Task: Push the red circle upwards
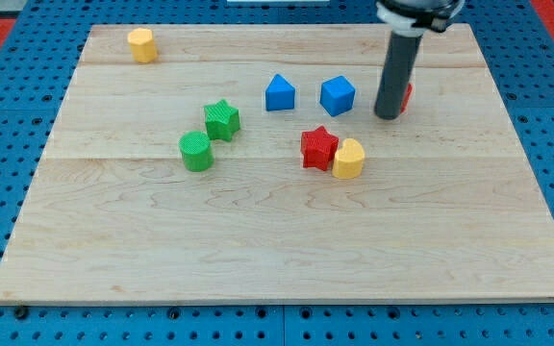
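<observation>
The red circle (407, 96) is mostly hidden behind my rod; only a red sliver shows at the rod's right side, in the upper right part of the wooden board (258, 240). My tip (387, 115) rests on the board just left of and below that red block, touching or nearly touching it. A blue cube (337, 95) sits to the tip's left.
A blue triangular block (279, 93) lies left of the cube. A red star (318, 147) and a yellow heart (348, 159) touch below them. A green star (221, 119) and green cylinder (196, 151) are at centre left. A yellow block (142, 44) is at top left.
</observation>
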`<state>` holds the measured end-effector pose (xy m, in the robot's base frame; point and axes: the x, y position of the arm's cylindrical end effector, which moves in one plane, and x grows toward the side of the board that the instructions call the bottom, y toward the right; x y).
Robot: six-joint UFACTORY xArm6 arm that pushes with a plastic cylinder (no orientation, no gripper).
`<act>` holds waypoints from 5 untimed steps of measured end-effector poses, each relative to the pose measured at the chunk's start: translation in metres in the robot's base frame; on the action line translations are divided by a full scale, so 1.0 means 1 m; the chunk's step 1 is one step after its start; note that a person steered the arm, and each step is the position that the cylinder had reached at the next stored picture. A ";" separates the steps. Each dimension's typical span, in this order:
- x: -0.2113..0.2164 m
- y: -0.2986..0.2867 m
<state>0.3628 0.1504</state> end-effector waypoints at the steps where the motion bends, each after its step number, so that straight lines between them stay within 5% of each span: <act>1: -0.010 0.018; 4: -0.058 0.011; 5: -0.059 0.055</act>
<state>0.3036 0.2059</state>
